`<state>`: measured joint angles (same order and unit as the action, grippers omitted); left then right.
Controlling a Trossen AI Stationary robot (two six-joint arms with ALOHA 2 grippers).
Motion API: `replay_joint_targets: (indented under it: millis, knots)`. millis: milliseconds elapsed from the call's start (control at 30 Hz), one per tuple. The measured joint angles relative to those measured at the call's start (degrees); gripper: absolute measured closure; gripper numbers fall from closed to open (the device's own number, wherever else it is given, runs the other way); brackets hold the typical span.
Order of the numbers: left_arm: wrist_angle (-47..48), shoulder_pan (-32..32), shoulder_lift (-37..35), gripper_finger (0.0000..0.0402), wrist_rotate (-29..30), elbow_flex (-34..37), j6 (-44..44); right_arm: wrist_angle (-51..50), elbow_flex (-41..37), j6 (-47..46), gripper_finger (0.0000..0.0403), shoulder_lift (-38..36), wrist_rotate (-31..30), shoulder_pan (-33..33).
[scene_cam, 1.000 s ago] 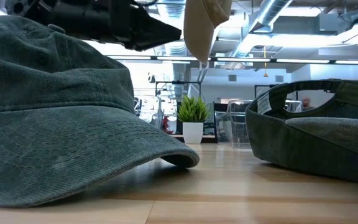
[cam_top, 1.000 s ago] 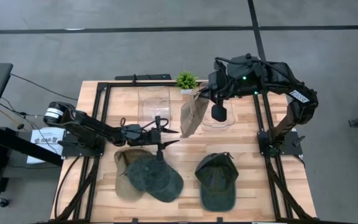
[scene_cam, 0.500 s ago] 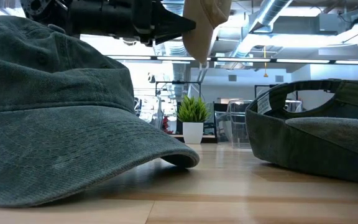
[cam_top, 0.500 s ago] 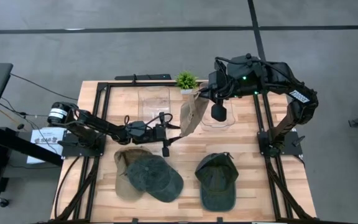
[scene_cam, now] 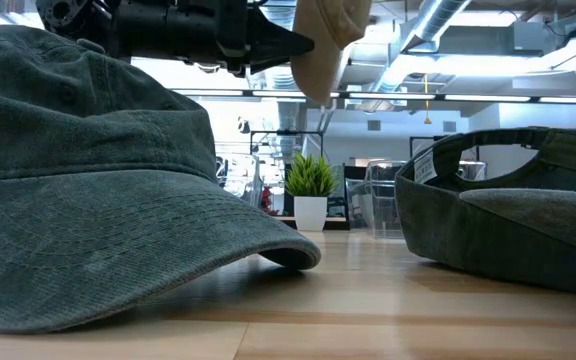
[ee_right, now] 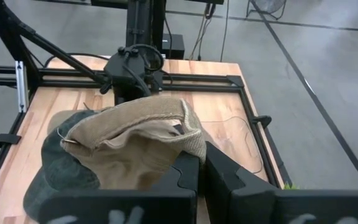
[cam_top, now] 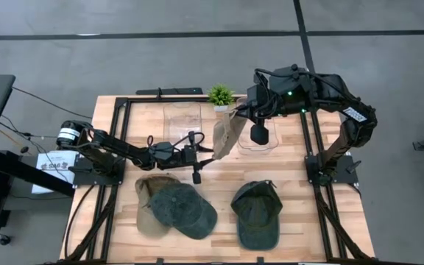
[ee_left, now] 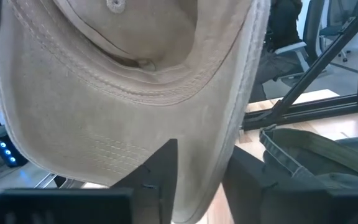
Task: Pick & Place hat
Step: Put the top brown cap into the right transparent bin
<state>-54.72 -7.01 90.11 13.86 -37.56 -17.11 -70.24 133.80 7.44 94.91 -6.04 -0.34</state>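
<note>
A tan hat (cam_top: 227,136) hangs in the air over the table's far middle, below my right gripper (cam_top: 237,112), which is shut on its upper edge. My left gripper (cam_top: 206,154) reaches level from the table's left and is closing on the hat's lower part, the stitched brim (ee_left: 104,124). In the low view the dark left gripper (scene_cam: 298,44) meets the tan hat (scene_cam: 326,40) high above the table. A dark green hat (cam_top: 184,210) lies on another tan hat (cam_top: 146,206) at the near left. A second dark green hat (cam_top: 258,213) lies upside down at the near right. My left gripper has the brim's lower edge (ee_left: 199,186) between its two fingers (ee_left: 160,174). It comes level from the table's left, and the brim hangs clear of the table. My right gripper pinches the rim of the hat's opening (ee_right: 190,142) between its fingers (ee_right: 182,177), slanting down from above. The hat hangs below it, lifted clear.
A small potted plant (cam_top: 221,94) stands at the far edge. Two clear containers (cam_top: 182,121) (cam_top: 263,140) sit at the back, the right one under my right arm. Black frame rails (cam_top: 120,147) run along both table sides.
My left gripper has moved toward the table's right, up to the hanging tan hat, and its fingers have narrowed onto the brim. The hat stays hanging from my right gripper.
</note>
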Motion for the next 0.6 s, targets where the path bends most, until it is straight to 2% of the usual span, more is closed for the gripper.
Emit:
replay_joint_targets:
  millis: [233, 600]
  knots:
    - [-0.2, 0.0, -0.1, 0.0385, -0.3, 0.0, -0.2, -0.1, 0.0, 0.0, 0.0402, 0.0, -0.1, 0.0]
    - [0.0, 0.0, -0.1, 0.0389, -0.4, 0.0, -0.2, -0.1, 0.0, 0.0, 0.0402, 0.0, -0.1, 0.0]
